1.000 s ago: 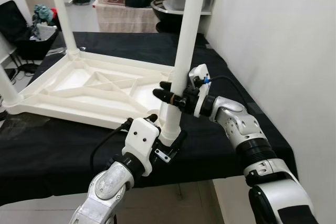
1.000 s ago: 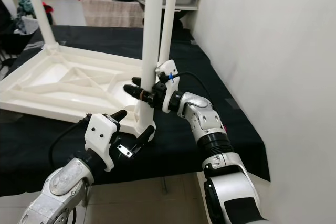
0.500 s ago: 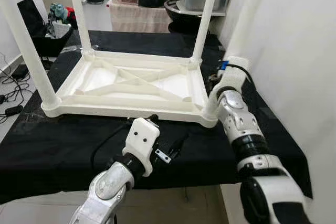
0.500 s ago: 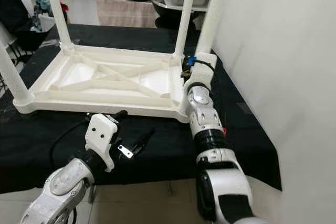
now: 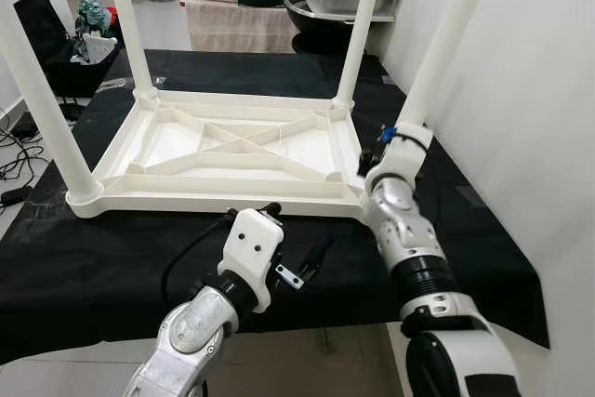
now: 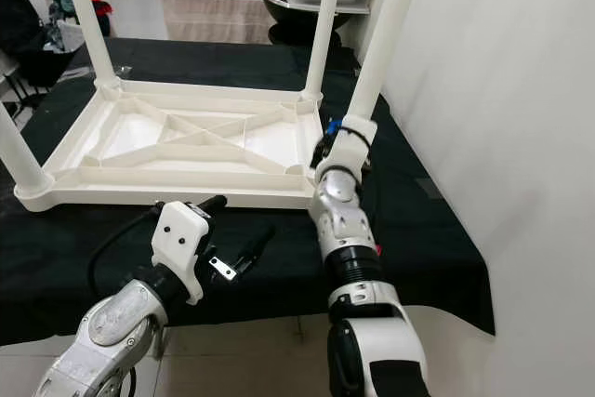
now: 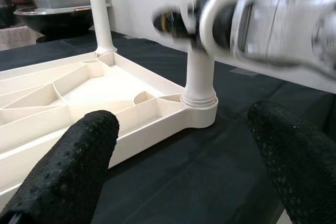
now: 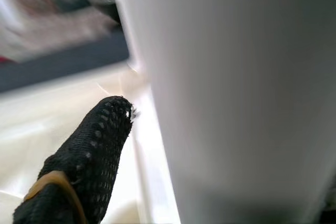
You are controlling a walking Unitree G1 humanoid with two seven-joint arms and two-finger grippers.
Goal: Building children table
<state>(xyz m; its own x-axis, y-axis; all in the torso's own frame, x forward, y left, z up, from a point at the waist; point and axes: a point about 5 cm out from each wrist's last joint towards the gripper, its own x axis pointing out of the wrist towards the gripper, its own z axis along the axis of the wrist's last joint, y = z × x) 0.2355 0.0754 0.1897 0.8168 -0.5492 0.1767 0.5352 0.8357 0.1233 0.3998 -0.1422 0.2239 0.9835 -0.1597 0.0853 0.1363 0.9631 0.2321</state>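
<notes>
Since the earlier frames the right gripper [image 8: 79,177] has swung its forearm upright beside the near-right table leg [image 5: 446,39], which now stands in its corner socket; one black finger lies against the leg, grip state not visible. Left gripper [image 7: 184,166] hovers spread wide over the black cloth [image 5: 112,258] just before that corner, probably ready to steady the upturned white tabletop [image 5: 232,151]. No readable writing; background box label too blurred.

The upturned table [image 5: 223,151] lies mid-surface [image 5: 93,267], legs up. The right end effector [image 6: 325,151] sits at its near right leg [image 5: 446,34]; the left end effector [image 5: 302,262] hovers by the near edge.
</notes>
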